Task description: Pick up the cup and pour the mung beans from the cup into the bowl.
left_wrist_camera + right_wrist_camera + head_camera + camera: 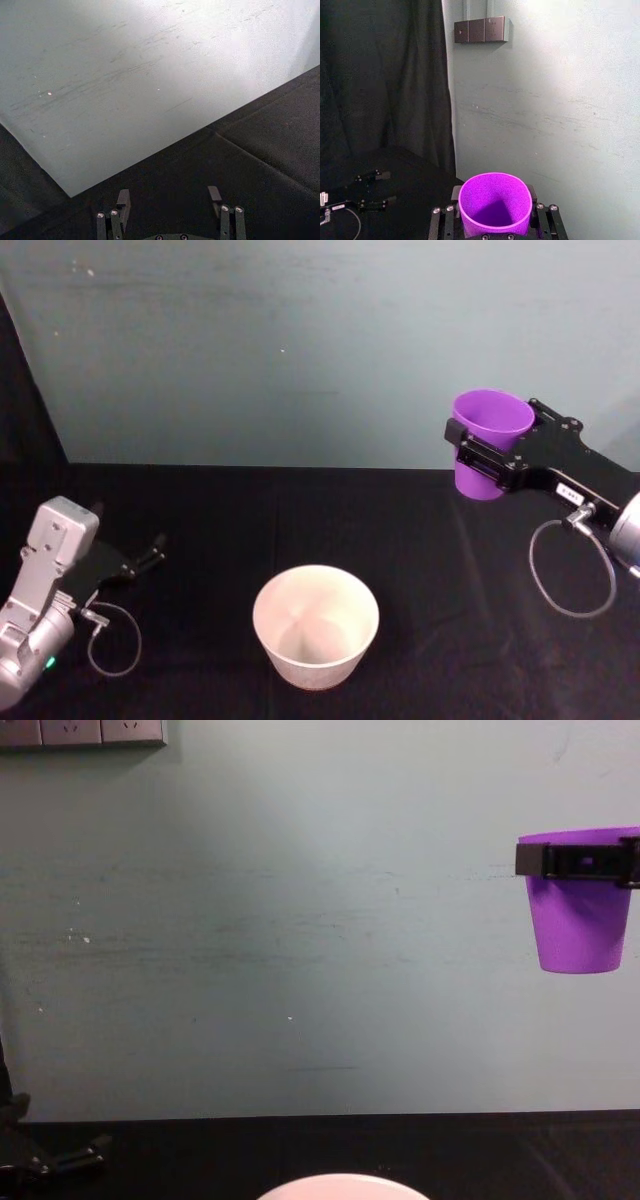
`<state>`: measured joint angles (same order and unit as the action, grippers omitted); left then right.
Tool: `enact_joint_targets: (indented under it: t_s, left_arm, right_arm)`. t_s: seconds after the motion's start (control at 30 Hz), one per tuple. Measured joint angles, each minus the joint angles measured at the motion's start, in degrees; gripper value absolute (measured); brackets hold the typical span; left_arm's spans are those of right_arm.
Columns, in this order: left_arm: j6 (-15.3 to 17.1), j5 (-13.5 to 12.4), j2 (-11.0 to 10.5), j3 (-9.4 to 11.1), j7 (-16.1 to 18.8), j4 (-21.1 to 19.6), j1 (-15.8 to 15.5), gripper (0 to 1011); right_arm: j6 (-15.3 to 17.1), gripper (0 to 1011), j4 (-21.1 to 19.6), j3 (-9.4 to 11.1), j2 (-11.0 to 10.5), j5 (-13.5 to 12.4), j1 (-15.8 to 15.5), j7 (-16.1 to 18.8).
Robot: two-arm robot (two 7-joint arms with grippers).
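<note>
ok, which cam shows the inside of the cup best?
Right wrist view: it looks straight into the open cup, held in the right gripper. Head view catches the rim at an angle, little of the inside. Chest view gives its outer side, upright, clamped near the rim.

A black cloth covers the surface [420, 540], which runs back to a pale wall [300, 350]. The bowl [330, 590] stands upright on it, near the front middle, mouth up.

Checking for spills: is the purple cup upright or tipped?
Upright: the cup sits level, rim up, clamped in the right gripper.
</note>
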<state>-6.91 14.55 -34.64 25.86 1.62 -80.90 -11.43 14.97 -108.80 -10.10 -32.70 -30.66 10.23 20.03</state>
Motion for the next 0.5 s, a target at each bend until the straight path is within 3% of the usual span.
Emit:
enact_joint_targets:
  t_s: [0.5]
  left_arm:
    - [0.00,0.00,0.00,0.00,0.00,0.00,0.00,1003]
  right_arm:
    - [-0.16,741,0.11,-0.04,0.07,0.18,-0.08,-0.06]
